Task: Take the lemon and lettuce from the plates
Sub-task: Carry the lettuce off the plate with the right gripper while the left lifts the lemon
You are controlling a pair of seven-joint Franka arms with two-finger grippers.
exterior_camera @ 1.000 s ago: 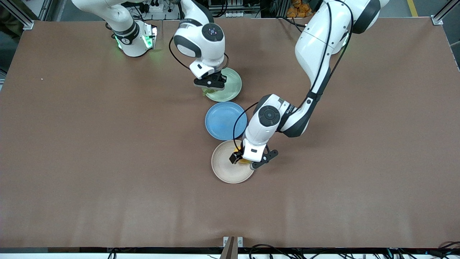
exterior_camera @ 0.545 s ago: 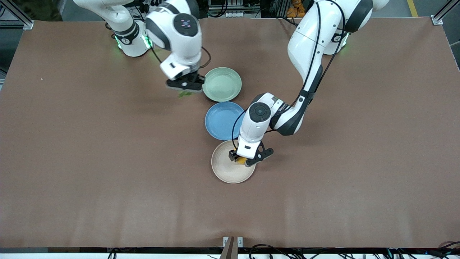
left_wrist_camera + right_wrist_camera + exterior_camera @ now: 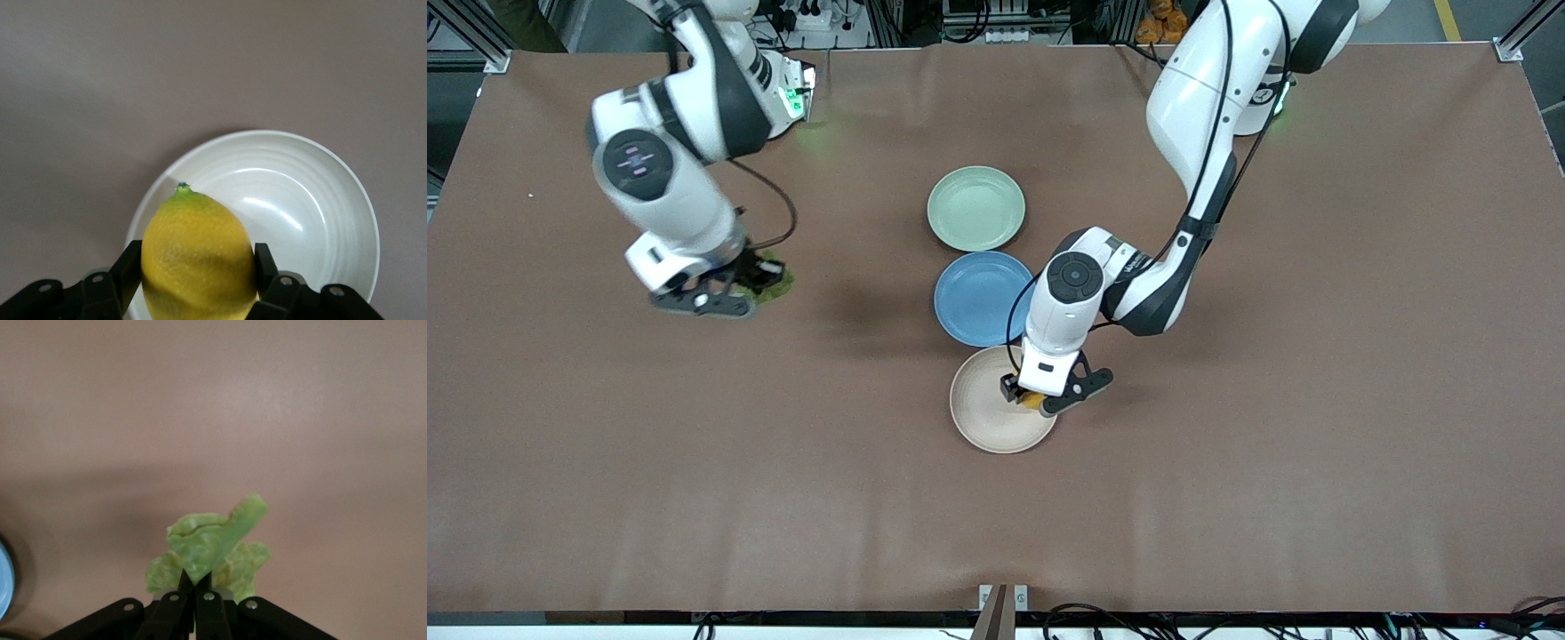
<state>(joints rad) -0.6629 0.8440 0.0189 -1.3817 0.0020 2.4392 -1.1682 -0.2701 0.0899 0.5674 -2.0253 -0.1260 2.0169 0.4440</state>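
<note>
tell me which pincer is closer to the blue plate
Left. The left pincer holds the lemon over the beige plate beside the blue plate; the right pincer is toward the right arm's end.

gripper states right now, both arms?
Left gripper: shut on the lemon, over the beige plate.
Right gripper: shut on the lettuce, over bare table.
</note>
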